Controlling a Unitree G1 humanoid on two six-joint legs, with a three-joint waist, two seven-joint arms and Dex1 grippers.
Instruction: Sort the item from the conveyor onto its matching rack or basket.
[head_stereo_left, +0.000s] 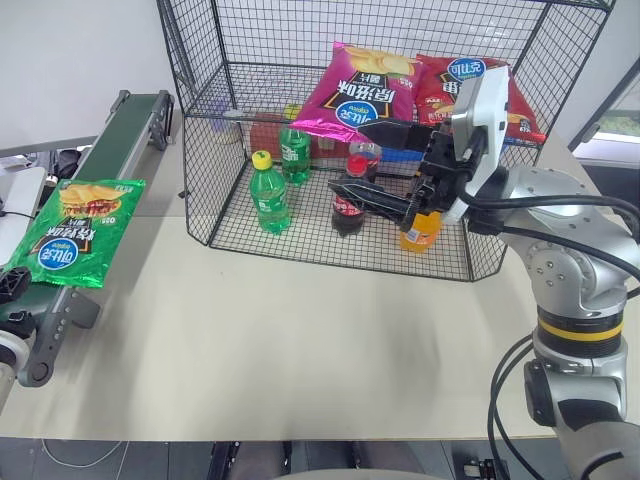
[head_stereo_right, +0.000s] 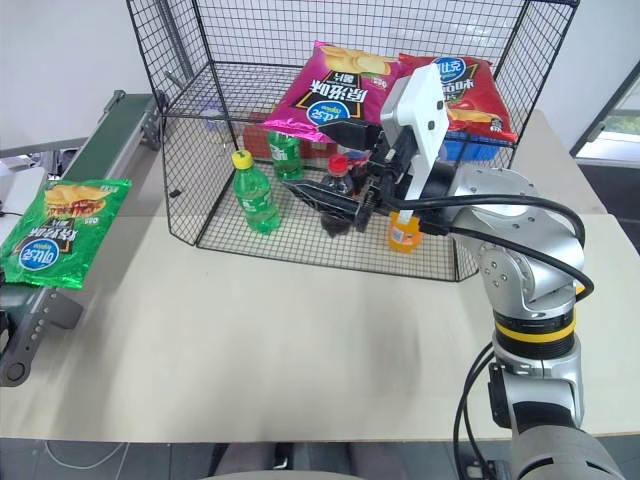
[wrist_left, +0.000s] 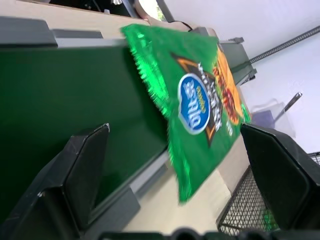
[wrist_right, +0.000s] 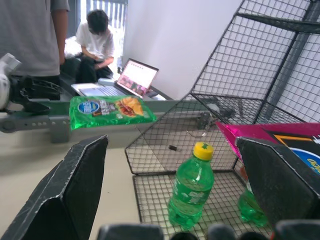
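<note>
On the pale tabletop (head_stereo_left: 250, 340), a tall black wire-mesh cage (head_stereo_left: 230, 120) holds a glossy magenta bag (head_stereo_left: 360, 90), a red bag (head_stereo_left: 450, 85) and ribbed green plastic bottles (head_stereo_left: 268, 192). Beside it runs the narrow dark green conveyor (head_stereo_left: 125, 125) in its grey metal frame, the shiny, crinkle-edged green crisp bag (head_stereo_left: 78, 230) lying flat on the belt. Both the left gripper (wrist_left: 175, 165) and the right gripper (head_stereo_left: 365, 165) show blunt black fingers spread wide, empty.
</note>
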